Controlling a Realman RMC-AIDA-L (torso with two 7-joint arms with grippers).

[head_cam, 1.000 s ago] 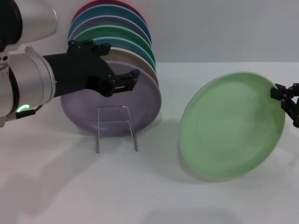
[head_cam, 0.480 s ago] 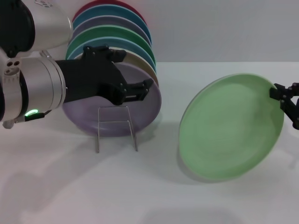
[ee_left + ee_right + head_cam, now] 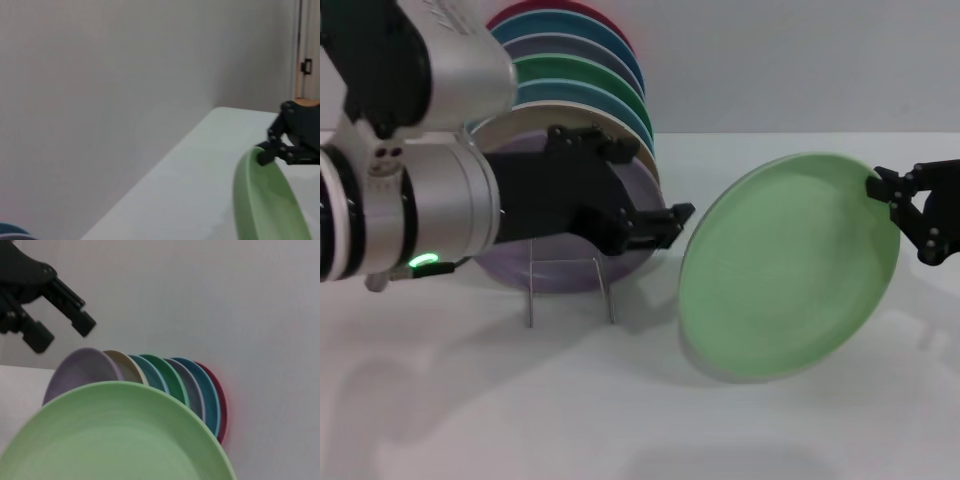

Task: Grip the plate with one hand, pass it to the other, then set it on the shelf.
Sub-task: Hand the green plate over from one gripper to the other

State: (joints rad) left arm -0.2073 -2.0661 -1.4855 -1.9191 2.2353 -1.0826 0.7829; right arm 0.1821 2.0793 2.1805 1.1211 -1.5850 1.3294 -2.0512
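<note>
On the white worktop [image 3: 640,420] the left arm has swung further right than a moment ago, its gripper [image 3: 655,225] with jaws parted just beside the plate [image 3: 788,280]. That plate, tilted and shifted leftward, stays clamped at its upper edge by the right gripper [image 3: 900,205]. Behind stands the shelf [image 3: 570,280], before a row of upright plates [image 3: 590,90].

Showing as smooth, faintly glossy plastic: the plate [image 3: 790,280], pinched at its rim in the right tool [image 3: 910,215]. Reading as matt black plastic, both tools; left tool [image 3: 655,225] looking likewise. Gleaming as thin bright wire: the shelf [image 3: 570,275]. Appearing matt white: the surface [image 3: 470,400].
</note>
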